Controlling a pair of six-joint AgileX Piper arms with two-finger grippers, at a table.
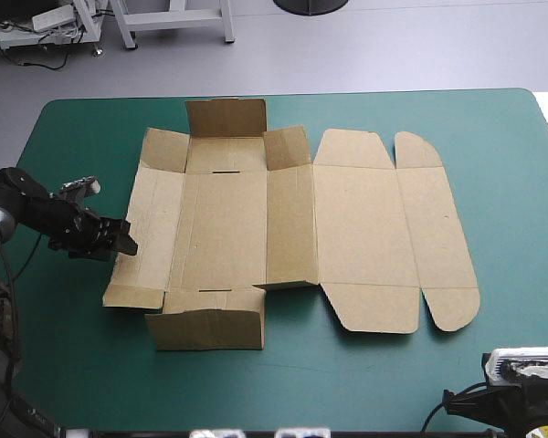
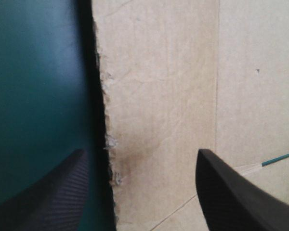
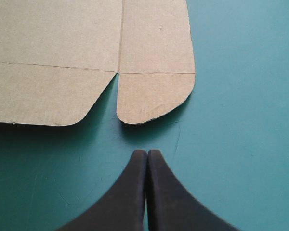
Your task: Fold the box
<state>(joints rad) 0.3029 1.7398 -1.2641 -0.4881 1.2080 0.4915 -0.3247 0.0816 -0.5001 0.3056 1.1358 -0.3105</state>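
The brown box [image 1: 292, 237] lies spread in the middle of the table. Its far flap [image 1: 226, 119] and near flap [image 1: 205, 328] at the left end stand raised, and the lid part with rounded corners lies flat to the right. My left gripper [image 1: 123, 239] is at the box's left edge. In the left wrist view this gripper [image 2: 144, 192] is open, one finger over the cover and the other over the board [image 2: 183, 96]. My right gripper [image 3: 147, 154] is shut, low over the cover just short of a rounded corner flap [image 3: 154, 96].
The table's teal-green cover [image 1: 73, 137] shows all round the box, with the narrowest strip along the far edge. The right arm sits at the table's near right corner.
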